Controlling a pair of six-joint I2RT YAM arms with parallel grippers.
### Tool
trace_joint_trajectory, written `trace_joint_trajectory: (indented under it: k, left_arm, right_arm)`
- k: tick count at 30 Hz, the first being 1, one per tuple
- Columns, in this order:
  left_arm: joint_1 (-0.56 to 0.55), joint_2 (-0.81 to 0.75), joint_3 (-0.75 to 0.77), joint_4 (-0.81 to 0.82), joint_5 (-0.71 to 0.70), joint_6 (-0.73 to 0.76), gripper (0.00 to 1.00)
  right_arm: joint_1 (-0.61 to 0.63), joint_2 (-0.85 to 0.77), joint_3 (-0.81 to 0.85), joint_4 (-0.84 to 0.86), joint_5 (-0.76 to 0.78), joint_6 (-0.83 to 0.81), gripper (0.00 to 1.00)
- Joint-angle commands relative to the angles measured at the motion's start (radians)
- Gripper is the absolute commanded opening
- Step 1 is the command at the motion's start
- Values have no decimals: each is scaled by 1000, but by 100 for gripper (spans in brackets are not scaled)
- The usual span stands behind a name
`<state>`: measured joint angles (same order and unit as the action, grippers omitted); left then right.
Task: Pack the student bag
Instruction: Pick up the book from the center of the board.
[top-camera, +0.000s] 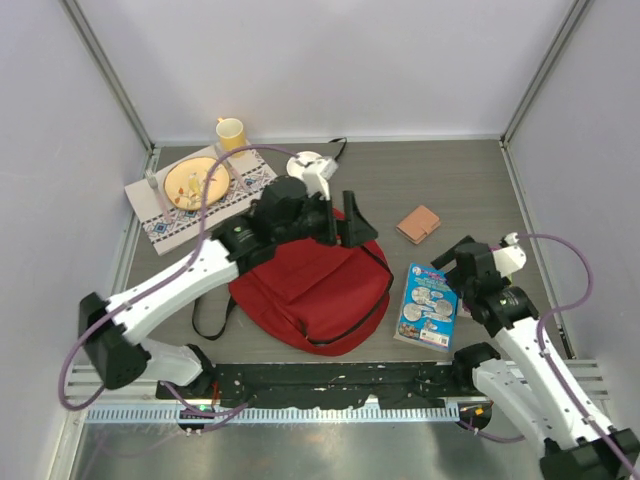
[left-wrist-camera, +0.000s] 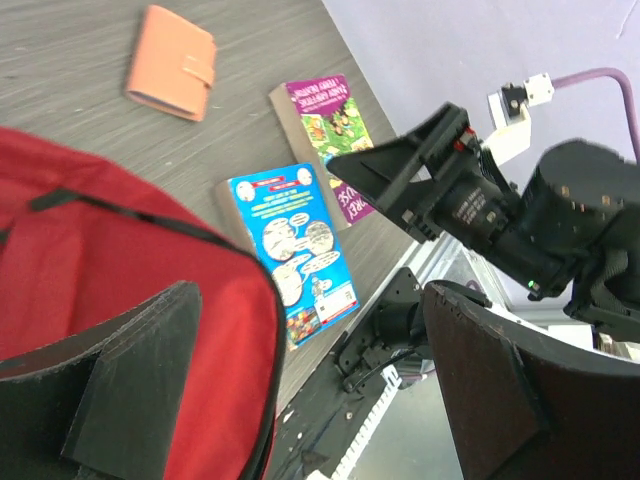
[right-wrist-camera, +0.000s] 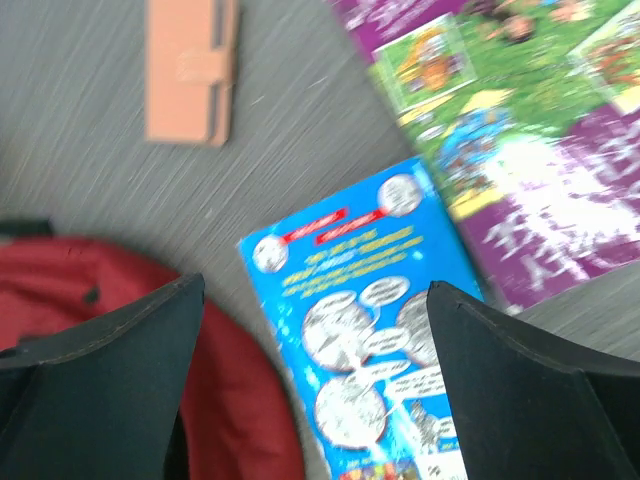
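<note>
Grey tabletop (top-camera: 450, 180), student bag (top-camera: 310, 285) lying flat (inside hidden), blue book (top-camera: 428, 305) beside it, left gripper (left-wrist-camera: 308, 295) and right gripper (right-wrist-camera: 315, 288) wide.

Bag (top-camera: 310, 290) sits mid-tabletop (top-camera: 440, 170) toward the near edge, one book (top-camera: 428, 306) just right of it, a second book (left-wrist-camera: 325, 115) beside that, wallet (top-camera: 418, 224) behind them, mat (top-camera: 165, 228) with plate (top-camera: 195, 183) on it plus cup (top-camera: 231, 131) in the far-left corner.

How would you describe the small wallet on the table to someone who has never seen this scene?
Start at the big dark-red student bag in the middle of the table. To its right lie a blue book and, behind that, the wallet. It is the only small, plain salmon-pink item, closed with a tab.
</note>
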<state>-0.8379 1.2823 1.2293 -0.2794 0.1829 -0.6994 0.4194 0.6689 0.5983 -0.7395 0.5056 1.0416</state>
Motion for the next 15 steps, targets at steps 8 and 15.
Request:
trace_joint_trajectory:
  k: [8,15]
  left_arm:
    - [-158,452,294,152,76,-67,94]
    - [-188,615,328,209,104,-161,89]
  right_arm:
    - [-518,95,-17,42,-530,-238,98]
    - [-524,29,-94,8,-526,-206,98]
